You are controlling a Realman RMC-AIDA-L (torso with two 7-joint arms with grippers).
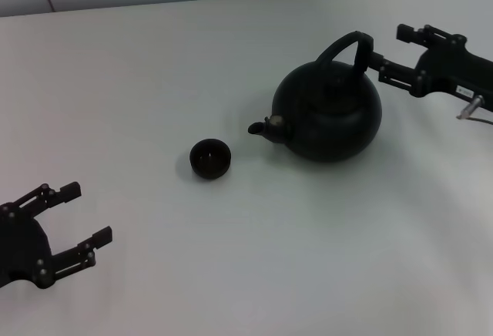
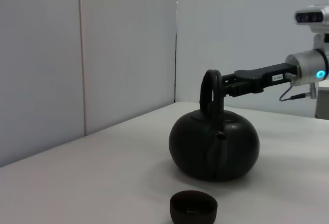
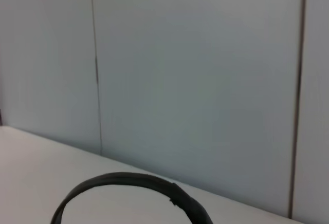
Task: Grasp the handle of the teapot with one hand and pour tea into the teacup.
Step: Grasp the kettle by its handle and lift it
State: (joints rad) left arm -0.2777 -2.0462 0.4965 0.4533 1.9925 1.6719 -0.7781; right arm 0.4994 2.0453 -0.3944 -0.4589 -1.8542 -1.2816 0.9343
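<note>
One teapot (image 1: 330, 112) stands right of centre in the head view on the white counter (image 1: 154, 66), its spout (image 1: 262, 127) aimed toward the single teacup (image 1: 210, 158), which sits just left of centre, near the spout but apart from it. The pot rests flat and upright, so no lifting or pouring has begun; judging by this, the task is at the reach-and-grasp stage.

The right gripper (image 1: 385, 49) comes in from the upper right of the head view with its jaws spread: one finger reaches to the top of the handle (image 1: 347, 48) and the other stands clear, farther back. The left wrist view shows the same arm extended level to the handle's crown (image 2: 212, 88). Whether a finger touches the band already, I cannot tell. In the right wrist view only the handle's arch (image 3: 133, 188) shows at the bottom edge.

The left gripper (image 1: 73, 216) sits idle at the lower left of the head view, jaws spread, holding nothing.

Still to do: close on the handle, lift, tilt and pour.
</note>
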